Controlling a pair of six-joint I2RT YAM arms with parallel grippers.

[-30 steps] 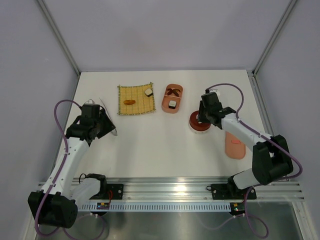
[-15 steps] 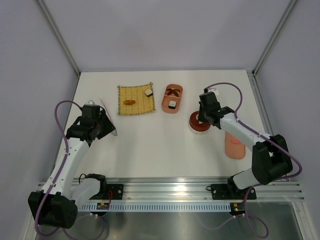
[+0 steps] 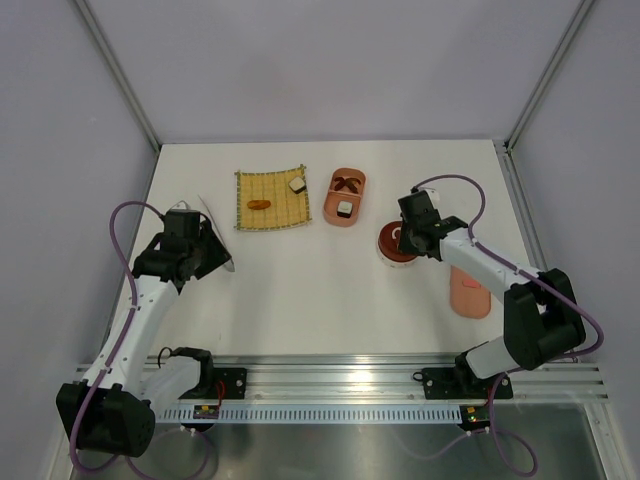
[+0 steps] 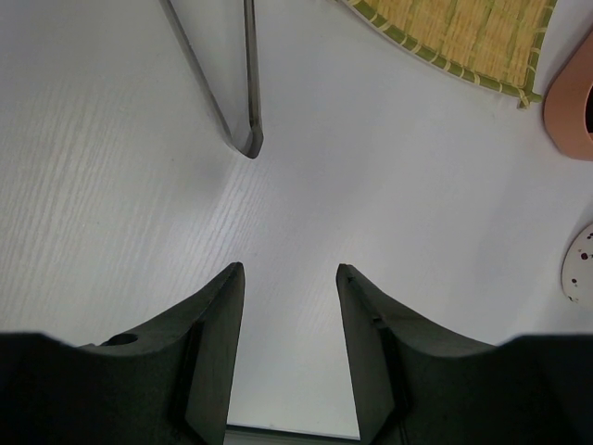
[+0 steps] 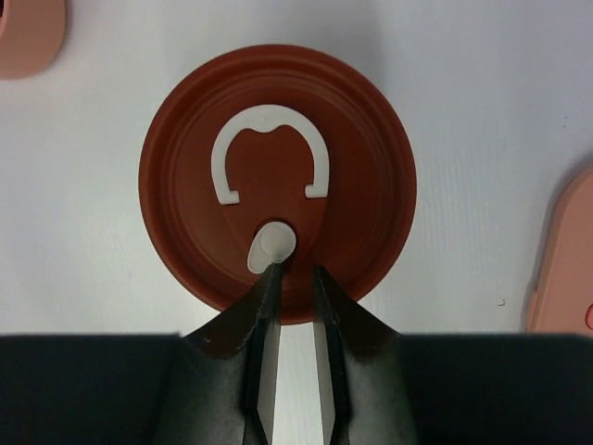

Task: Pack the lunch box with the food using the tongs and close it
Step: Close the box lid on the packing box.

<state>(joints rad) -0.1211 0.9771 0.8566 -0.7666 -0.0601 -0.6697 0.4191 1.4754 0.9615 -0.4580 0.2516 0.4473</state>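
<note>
The tongs [image 3: 216, 234] lie at the table's left; their joined end [image 4: 250, 139] shows just ahead of my left gripper [image 4: 289, 271], which is open and empty and hovers beside them [image 3: 219, 258]. On the yellow mat [image 3: 272, 212] rest two pieces of food: a brown lump [image 3: 259, 204] and a sushi block [image 3: 297, 184]. The pink oval lunch box [image 3: 333, 200] holds a dark piece [image 3: 347, 182] and a sushi block [image 3: 345, 208]. My right gripper [image 5: 296, 271] hangs over a round red-brown lid [image 5: 371, 176]. Its jaws are a narrow gap apart with nothing between them, and the left tip is at the white knob [image 5: 275, 239].
A flat pink oval lid [image 3: 470, 290] lies right of the round red-brown lid [image 3: 392, 250]. The mat's corner [image 4: 463, 37] and the lunch box's edge [image 4: 574, 102] show in the left wrist view. Grey walls enclose the table on three sides.
My right gripper has narrowed its jaws and shifted slightly toward me over the round lid. The left arm and the tongs have not moved.
</note>
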